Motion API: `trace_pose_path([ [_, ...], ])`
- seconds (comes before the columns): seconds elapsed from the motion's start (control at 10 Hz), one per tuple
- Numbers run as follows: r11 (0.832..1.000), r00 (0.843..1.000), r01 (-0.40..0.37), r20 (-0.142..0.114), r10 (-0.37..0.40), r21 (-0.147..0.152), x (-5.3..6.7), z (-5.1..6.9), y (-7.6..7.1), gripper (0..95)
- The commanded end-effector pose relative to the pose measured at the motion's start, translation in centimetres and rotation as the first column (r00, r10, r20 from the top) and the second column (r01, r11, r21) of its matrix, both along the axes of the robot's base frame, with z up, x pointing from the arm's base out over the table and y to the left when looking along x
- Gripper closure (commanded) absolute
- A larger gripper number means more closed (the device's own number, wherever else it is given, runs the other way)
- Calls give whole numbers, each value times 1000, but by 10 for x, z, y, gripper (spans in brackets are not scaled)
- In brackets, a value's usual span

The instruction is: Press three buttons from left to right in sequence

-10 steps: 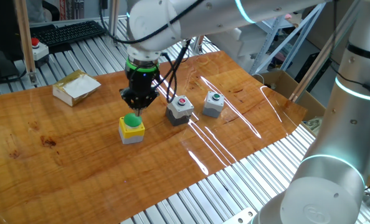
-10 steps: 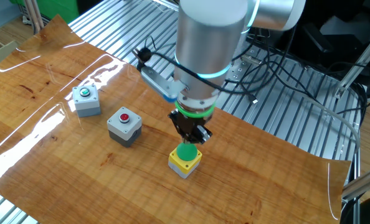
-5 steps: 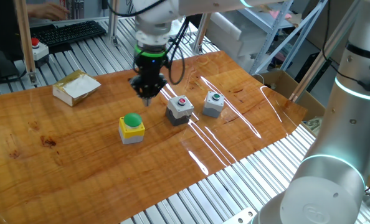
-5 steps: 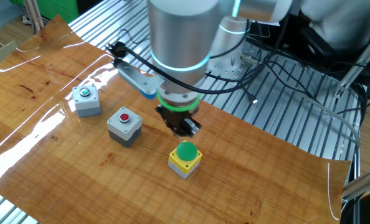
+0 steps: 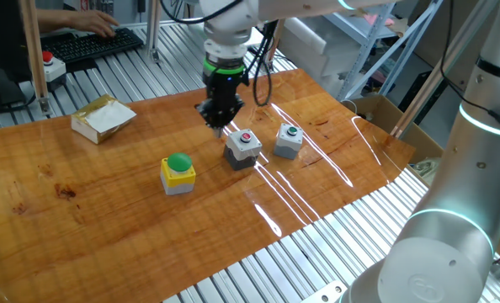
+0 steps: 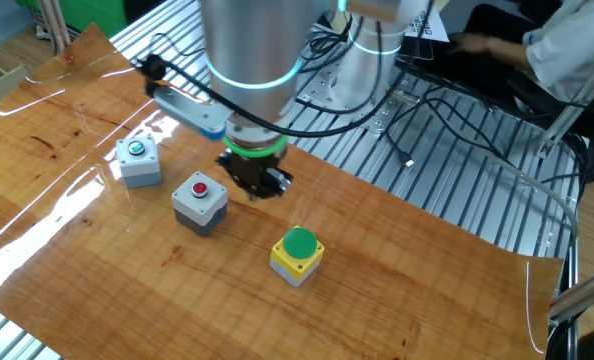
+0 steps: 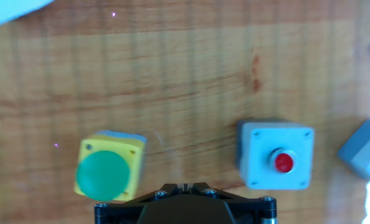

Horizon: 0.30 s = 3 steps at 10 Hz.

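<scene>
1. The glossy wooden table point(image 5: 107, 202) sits on ribbed metal decking.
2. The three buttons point(image 5: 243, 145) stand in a row mid-table.
3. The pincer point(image 5: 217, 128) hovers beside the red one; its jaws are closed.
4. A carton point(image 5: 103, 118) lies near the back edge.

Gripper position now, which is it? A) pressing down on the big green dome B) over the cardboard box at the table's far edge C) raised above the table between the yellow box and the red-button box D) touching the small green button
C: the gripper hangs off the wood between the yellow-topped unit and the grey red-button unit; the hand view shows both units below it, neither touched.
</scene>
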State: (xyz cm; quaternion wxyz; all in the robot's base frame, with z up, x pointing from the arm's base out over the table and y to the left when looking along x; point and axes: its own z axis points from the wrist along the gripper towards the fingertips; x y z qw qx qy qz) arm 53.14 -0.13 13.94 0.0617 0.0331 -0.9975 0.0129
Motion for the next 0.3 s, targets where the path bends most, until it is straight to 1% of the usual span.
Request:
trace_pose_path([
  [0.1, 995, 995, -100, 12, 100, 2, -3, -1, -19, 950],
  [0.2, 993, 993, -120, 12, 120, 6, -3, -3, -26, 950],
  [0.3, 990, 990, -140, 18, 140, 6, -4, -5, -33, 950],
])
